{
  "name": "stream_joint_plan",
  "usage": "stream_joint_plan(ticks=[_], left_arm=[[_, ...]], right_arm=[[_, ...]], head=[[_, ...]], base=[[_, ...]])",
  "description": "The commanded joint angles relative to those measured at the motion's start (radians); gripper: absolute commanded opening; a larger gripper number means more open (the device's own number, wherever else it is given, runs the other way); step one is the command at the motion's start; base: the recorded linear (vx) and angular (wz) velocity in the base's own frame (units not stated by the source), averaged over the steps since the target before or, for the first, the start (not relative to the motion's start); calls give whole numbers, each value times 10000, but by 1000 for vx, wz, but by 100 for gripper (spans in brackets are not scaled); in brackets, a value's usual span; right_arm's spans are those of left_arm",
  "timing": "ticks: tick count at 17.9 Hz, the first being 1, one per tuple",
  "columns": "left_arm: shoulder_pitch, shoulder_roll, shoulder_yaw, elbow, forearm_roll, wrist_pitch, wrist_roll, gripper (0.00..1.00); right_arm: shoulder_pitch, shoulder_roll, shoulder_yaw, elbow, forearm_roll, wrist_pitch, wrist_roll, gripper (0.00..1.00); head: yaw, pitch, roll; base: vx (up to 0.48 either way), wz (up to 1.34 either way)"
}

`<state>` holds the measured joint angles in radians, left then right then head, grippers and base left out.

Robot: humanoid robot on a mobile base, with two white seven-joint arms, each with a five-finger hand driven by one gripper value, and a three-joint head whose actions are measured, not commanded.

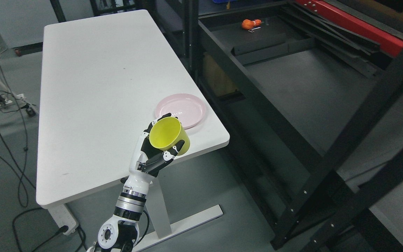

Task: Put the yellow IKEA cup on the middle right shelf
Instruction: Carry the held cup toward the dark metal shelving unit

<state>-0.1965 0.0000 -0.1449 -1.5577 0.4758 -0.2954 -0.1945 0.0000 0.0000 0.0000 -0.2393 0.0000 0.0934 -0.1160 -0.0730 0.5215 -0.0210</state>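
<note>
Left hand (159, 147) wrapped round the yellow cup (169, 137), held tipped above the table's (93, 105) near right corner by the pink plate (181, 110), so best swung right, kept level, onto the dark shelf (303, 91) beyond.

White counter (100, 87) at left, pink plate (181, 110) near its right near corner. Orange object (250, 23) far off at right. Black cables (9, 147) and power strip (63, 217) on floor at left.
</note>
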Motion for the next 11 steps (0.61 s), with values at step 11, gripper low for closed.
stream_joint_plan(ticks=[11], left_arm=[[63, 174, -622, -821, -3, 8, -3, 1]], right_arm=[[138, -175, 169, 0, -245, 2, -6, 99]], head=[[0, 0, 0]], base=[[-234, -693]])
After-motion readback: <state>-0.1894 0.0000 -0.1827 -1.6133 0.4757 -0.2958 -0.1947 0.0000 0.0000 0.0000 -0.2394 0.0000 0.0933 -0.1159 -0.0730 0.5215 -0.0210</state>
